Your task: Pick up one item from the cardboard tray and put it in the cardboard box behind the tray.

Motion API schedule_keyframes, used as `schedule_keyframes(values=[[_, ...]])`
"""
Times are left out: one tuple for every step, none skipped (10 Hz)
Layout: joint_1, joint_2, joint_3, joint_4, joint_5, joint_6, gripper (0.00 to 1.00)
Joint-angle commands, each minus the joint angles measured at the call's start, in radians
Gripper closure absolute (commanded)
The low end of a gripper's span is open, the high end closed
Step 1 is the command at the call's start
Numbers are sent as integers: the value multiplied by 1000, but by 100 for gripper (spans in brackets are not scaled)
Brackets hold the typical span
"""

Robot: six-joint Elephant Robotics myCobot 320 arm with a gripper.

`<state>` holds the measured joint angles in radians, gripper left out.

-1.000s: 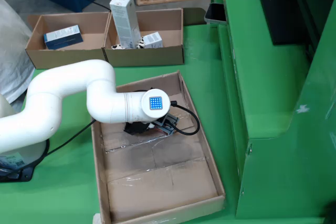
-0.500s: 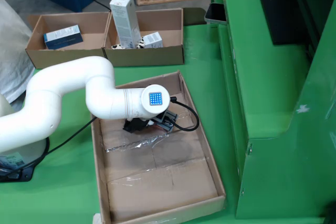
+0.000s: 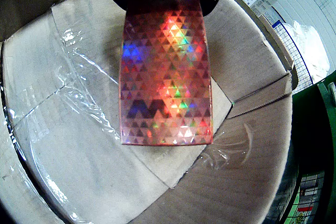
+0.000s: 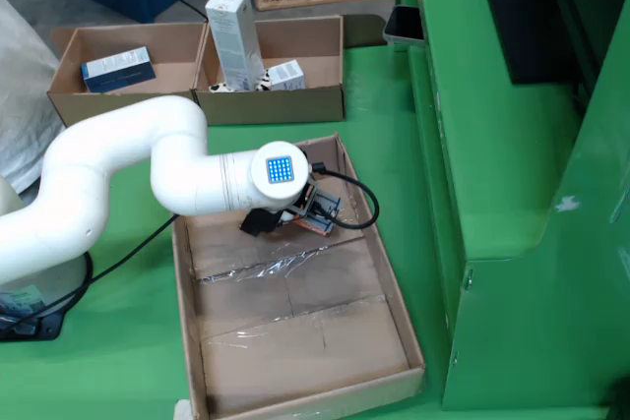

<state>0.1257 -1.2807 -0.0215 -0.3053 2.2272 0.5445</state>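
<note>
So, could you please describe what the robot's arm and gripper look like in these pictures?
The arm is glossy white, built of thick rounded tube segments with bulbous joints. Its last joint carries a round end cap with a blue square dot-grid panel. The gripper is small, black and blocky. A black cable loops out from it. A second black cable trails toward the base.

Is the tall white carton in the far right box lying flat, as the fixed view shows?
No. The tall white carton stands upright in the right cardboard box, rising above its walls.

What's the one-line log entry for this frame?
phase: lift | gripper: shut on holographic box | above tray | target: rear cardboard box | placed: no
</note>
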Motion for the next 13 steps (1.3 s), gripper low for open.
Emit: schedule_keyframes(values=[[7,115,21,14,-2,6,100],[7,115,21,14,-2,6,100],[11,152,22,-41,-18,-23,100],[13,183,21,-84,-31,-47,100],[15,208,21,-132,-46,-71,100],[18,237,21,-176,-58,-92,100],[22,270,21,-232,-77,-122,100],[22,270,22,-232,-77,-122,100],[24,293,21,-258,-88,-137,100],[31,325,21,-301,-99,-147,100],[36,340,22,-307,-108,-149,100],[37,353,21,-319,-113,-152,100],[37,353,21,-319,-113,-152,100]])
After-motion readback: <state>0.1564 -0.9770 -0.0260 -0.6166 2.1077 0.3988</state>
